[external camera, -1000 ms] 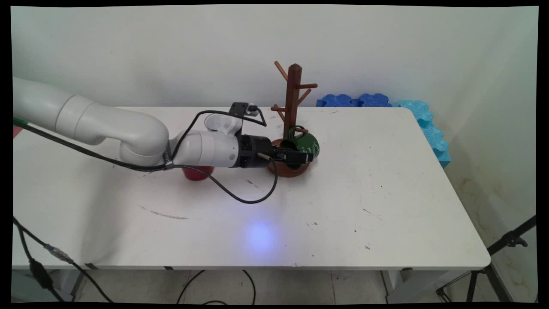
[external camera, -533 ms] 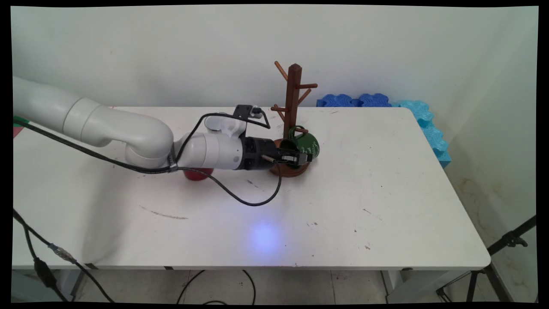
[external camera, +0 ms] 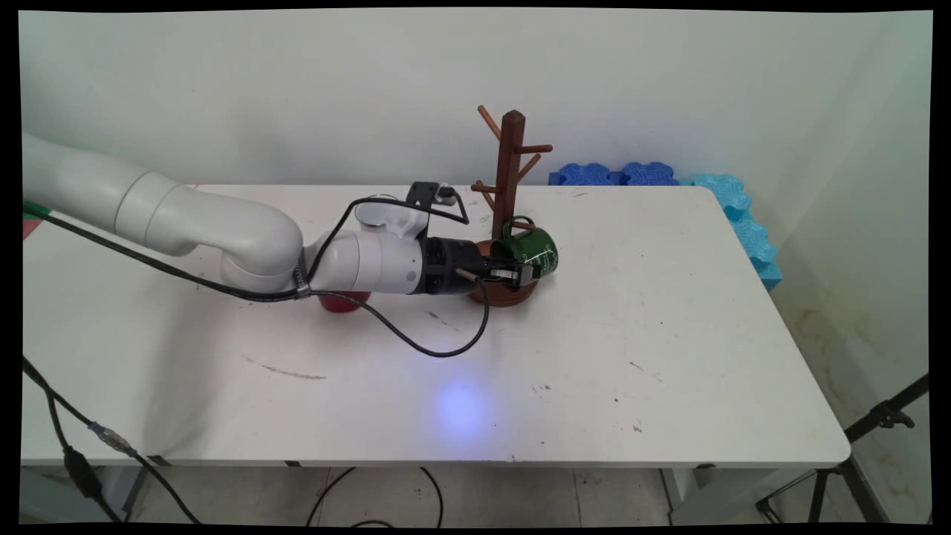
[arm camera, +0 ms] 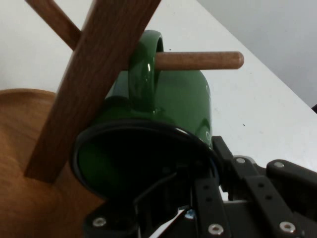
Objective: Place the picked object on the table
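Now we are gripping the green mug (arm camera: 168, 106) by its rim in our gripper (external camera: 513, 273). Its handle is hanging on a peg of the wooden mug tree (external camera: 508, 160), jaws closing on the wall.

Counts: 1 green mug (external camera: 531, 249), 1 wooden mug tree (external camera: 508, 174), approx. 6 pegs showing on it in main view. 1 red cup (external camera: 343, 299), mostly hidden behind arm. 1 white cup (external camera: 375, 212) behind the wrist, partly hidden. 1 white desk (external camera: 669, 334). Blue foam blocks (external camera: 669, 178) along back-right edge, 2 shades; exact no. can't tell. 1 black tripod (external camera: 877, 423) at lower right.
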`<action>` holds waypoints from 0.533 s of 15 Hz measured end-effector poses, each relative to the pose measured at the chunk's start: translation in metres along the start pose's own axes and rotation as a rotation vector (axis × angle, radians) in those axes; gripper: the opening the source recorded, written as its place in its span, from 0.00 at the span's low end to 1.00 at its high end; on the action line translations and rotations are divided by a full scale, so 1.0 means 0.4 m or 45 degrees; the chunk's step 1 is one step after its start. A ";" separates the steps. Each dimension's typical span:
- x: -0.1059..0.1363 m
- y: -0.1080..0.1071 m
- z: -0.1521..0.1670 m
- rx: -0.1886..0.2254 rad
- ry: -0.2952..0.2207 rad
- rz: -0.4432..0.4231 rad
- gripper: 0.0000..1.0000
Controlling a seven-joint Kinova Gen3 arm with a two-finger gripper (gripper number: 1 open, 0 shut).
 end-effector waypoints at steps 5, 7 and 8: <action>0.002 0.015 -0.008 -0.040 0.011 0.009 0.00; 0.003 0.024 -0.017 -0.059 0.016 0.014 0.00; 0.003 0.029 -0.021 -0.070 0.017 0.016 0.00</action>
